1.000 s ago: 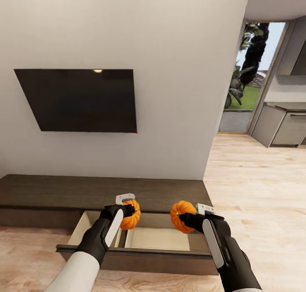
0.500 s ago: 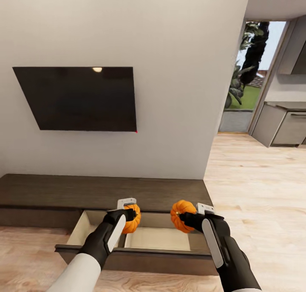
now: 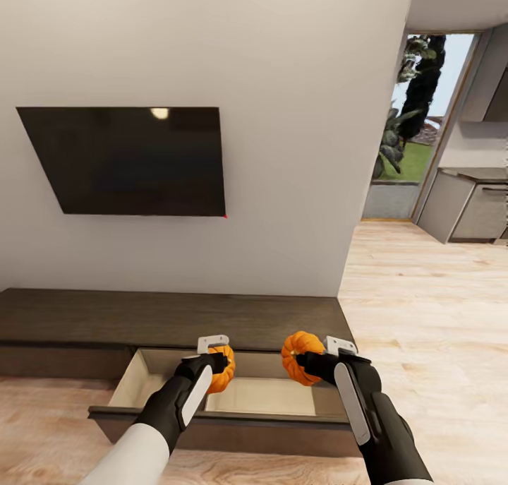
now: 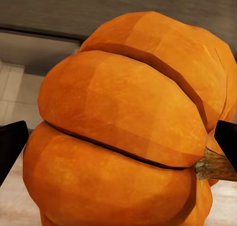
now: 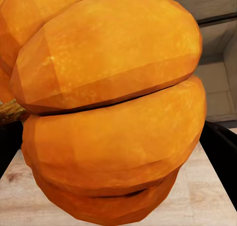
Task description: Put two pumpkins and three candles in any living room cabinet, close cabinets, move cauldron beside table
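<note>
Since a second ago: left gripper [image 3: 213,362] kept its small orange ribbed pumpkin [image 3: 223,373] just above the open pale drawer [image 3: 264,394] of the long dark brown wooden cabinet [image 3: 169,319]. Right gripper [image 3: 316,361] holds the larger orange pumpkin [image 3: 299,356] above it. Both clamped; release seems next.

The head camera looks forward and down over the cabinet [image 3: 176,319] and its open drawer [image 3: 264,397]. Each wrist camera sits very near its pumpkin, with that drawer behind.
</note>
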You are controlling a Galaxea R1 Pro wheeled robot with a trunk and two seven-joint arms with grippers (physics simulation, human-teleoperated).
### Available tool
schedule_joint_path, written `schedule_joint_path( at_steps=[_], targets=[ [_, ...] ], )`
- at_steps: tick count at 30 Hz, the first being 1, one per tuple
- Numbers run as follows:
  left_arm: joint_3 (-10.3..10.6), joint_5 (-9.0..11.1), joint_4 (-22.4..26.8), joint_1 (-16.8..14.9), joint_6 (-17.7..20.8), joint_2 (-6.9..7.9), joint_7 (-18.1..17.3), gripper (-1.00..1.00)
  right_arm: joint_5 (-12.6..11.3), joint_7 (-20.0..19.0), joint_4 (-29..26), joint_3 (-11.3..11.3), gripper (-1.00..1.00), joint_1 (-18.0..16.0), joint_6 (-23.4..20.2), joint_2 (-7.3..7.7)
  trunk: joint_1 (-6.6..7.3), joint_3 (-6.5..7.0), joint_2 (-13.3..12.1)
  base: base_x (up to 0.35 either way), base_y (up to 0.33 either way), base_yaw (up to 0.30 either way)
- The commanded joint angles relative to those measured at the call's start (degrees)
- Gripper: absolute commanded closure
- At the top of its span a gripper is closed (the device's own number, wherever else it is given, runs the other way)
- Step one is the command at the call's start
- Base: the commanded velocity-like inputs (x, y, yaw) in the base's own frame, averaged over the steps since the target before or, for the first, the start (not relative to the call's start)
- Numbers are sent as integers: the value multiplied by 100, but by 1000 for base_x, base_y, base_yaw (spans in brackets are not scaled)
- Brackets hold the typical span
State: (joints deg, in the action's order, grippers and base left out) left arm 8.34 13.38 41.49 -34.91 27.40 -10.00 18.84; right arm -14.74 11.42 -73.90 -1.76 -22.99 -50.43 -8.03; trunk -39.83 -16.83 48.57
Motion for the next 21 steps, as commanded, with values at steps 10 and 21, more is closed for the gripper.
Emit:
schedule_joint_path(
  at_steps=[10, 21],
  targets=[
    [0, 7, 47, -24, 4, 0, 5, 100, 15, 7, -11, 0, 100, 1, -3, -6, -220, -180, 403, 0, 0, -149],
    [-25, 15, 64, -33, -4, 0, -38, 100, 15, 0, -5, 2, 100, -1, -1, -6, -440, -359, 804, 0, 0, -2]
  ],
)
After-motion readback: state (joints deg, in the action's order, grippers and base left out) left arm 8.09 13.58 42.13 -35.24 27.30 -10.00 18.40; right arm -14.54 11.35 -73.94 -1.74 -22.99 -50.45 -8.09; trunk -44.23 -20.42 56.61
